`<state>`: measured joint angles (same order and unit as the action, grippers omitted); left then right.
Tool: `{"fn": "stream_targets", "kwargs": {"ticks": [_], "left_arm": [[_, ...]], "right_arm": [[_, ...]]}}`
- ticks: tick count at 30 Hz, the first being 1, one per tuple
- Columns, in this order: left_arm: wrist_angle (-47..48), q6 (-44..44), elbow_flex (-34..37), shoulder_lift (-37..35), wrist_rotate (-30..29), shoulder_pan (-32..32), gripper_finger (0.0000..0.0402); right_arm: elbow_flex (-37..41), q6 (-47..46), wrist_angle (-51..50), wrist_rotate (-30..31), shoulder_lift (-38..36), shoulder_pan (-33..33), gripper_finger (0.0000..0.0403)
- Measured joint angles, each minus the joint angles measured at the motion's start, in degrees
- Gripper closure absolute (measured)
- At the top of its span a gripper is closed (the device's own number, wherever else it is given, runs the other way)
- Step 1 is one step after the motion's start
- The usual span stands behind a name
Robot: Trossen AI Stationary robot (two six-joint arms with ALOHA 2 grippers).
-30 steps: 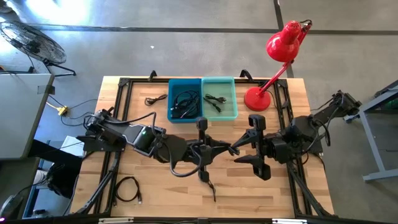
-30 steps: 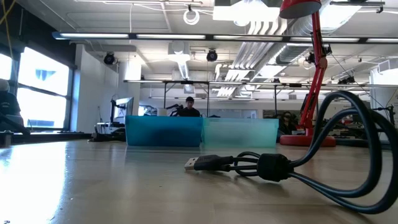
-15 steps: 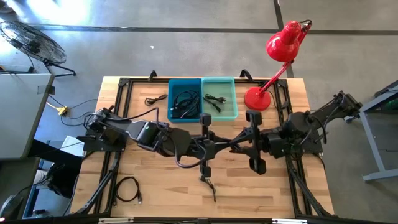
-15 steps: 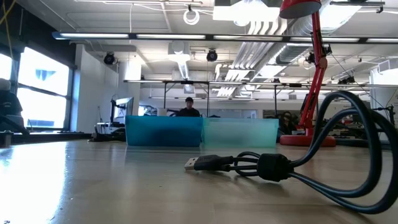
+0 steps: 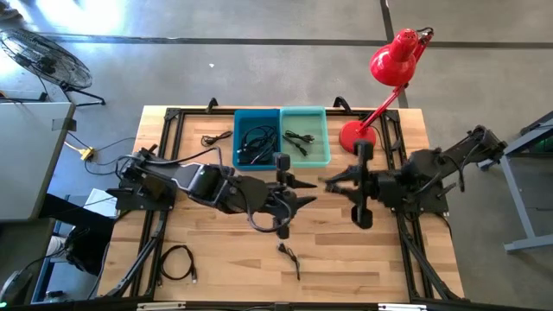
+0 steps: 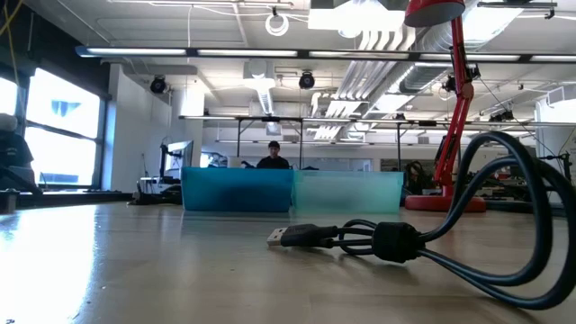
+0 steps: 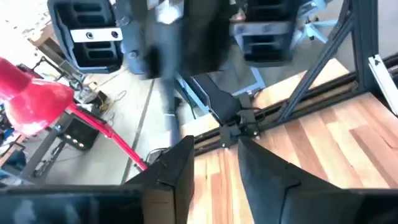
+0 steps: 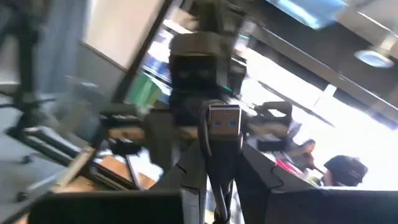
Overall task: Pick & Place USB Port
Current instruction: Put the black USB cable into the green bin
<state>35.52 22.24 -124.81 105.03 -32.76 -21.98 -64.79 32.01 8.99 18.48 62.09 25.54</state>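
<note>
USB plug (image 8: 224, 121) pinched upright between the right gripper (image 8: 225, 163) fingers, held above mid-table at 4 o'clock from the blue bin (image 5: 257, 138); left gripper (image 7: 214, 163) opposite, slightly parted, gripping nothing. Bare wood (image 5: 363, 259) toward 6 o'clock apart from one loose cable (image 5: 289, 257). Blue bin and teal bin (image 5: 304, 136) at 12 o'clock, each with dark cables inside.
</note>
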Motion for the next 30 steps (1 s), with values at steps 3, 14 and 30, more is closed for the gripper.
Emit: {"fn": "stream_targets", "kwargs": {"ticks": [3,14,30], "left_arm": [[4.6,0.0,0.0,-1.5,-1.3,-0.8,0.0276],[25.8,-6.2,0.0,-2.8,-5.9,-3.8,0.0273],[41.4,-21.2,0.0,-2.5,-1.9,-3.9,0.0273]], "right_arm": [[0.0,0.1,-3.7,6.7,-2.9,0.0,0.0356],[0.0,-26.1,-29.5,13.8,-4.5,-15.0,0.0356],[0.0,-34.9,-33.7,-13.4,17.9,-41.2,0.0356]]}}
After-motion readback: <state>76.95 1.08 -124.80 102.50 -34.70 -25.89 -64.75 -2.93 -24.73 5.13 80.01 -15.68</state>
